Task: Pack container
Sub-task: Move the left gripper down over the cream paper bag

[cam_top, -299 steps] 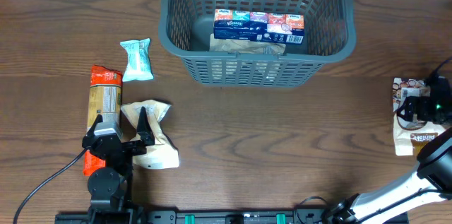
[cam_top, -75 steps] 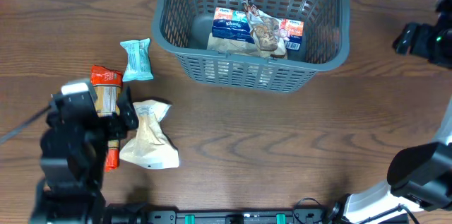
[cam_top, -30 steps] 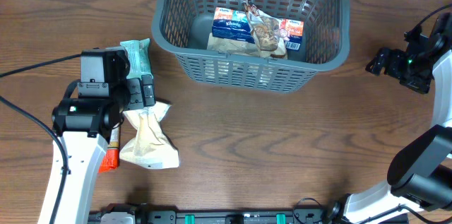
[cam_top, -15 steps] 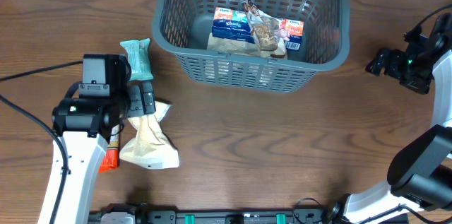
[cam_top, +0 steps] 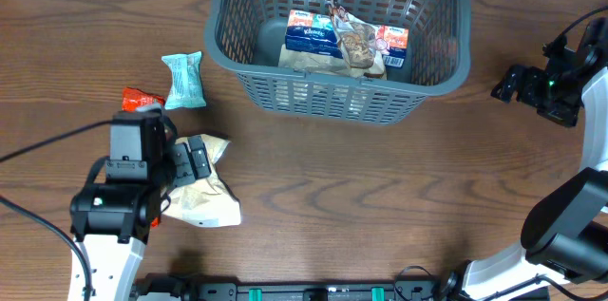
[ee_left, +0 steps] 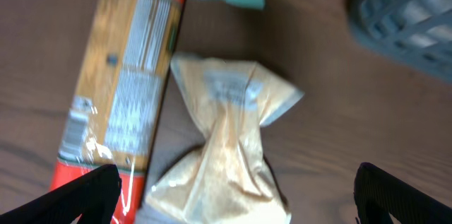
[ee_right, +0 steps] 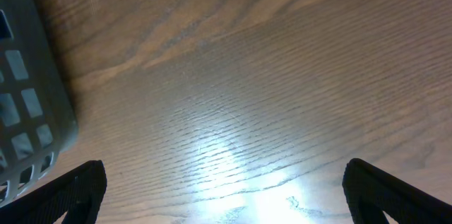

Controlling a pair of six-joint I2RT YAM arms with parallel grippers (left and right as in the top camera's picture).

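From overhead, the container sits on the table at the far edge, near the middle. Inside it a row of tissue packs lies along the bottom. A brown printed snack packet rests slantwise over the row, and a plain brown wrapper shows just beneath the packs. Well to the left of the container lie a teal packet, a long red-ended packet and a beige crumpled bag. The left gripper hangs over the beige bag with its jaws spread and nothing between them. The right gripper is off to the right of the container, above bare wood.

The left wrist view shows both fingertips far apart at the lower corners. The beige bag lies between them, the long packet beside it, and a blurred corner of the container is at upper right.

The right wrist view shows wide-spread fingertips over bare table, gripping nothing. The container's lattice wall is at the left edge.
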